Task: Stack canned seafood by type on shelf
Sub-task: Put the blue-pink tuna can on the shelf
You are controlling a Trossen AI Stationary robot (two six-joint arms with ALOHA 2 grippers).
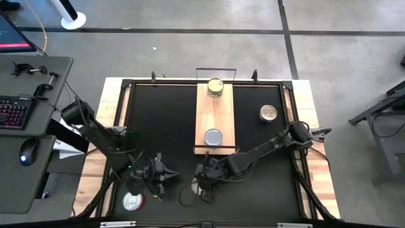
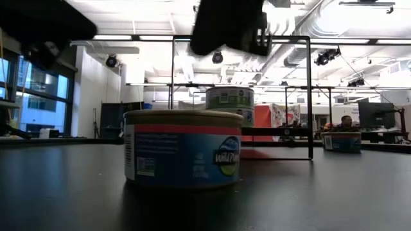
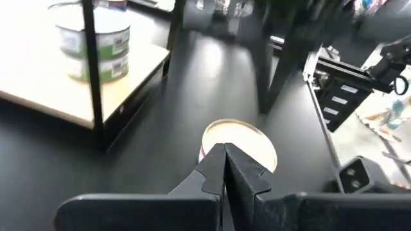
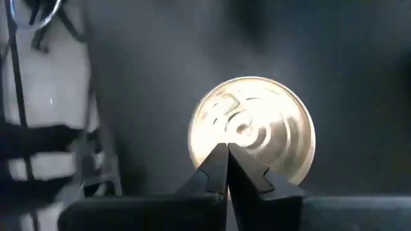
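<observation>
A gold-lidded tin [image 4: 252,131] stands on the black table near its front edge, seen with a blue label in the low view [image 2: 183,149]. My right gripper [image 4: 226,154] hangs shut above it, clear of it [image 2: 228,25]. My left gripper [image 3: 225,157] is shut too and points at the same tin [image 3: 239,144] from the table's left, a little short of it. The wooden shelf [image 1: 215,114] lies in the table's middle. A gold tin [image 1: 215,87] sits at its far end and two silver-lidded tins [image 3: 96,42] are stacked at its near end.
Another gold tin [image 1: 269,113] stands on the table right of the shelf. A silver tin [image 1: 132,202] sits at the near left corner, beside my left arm. The shelf's black wire rail [image 3: 90,58] rises at its near end.
</observation>
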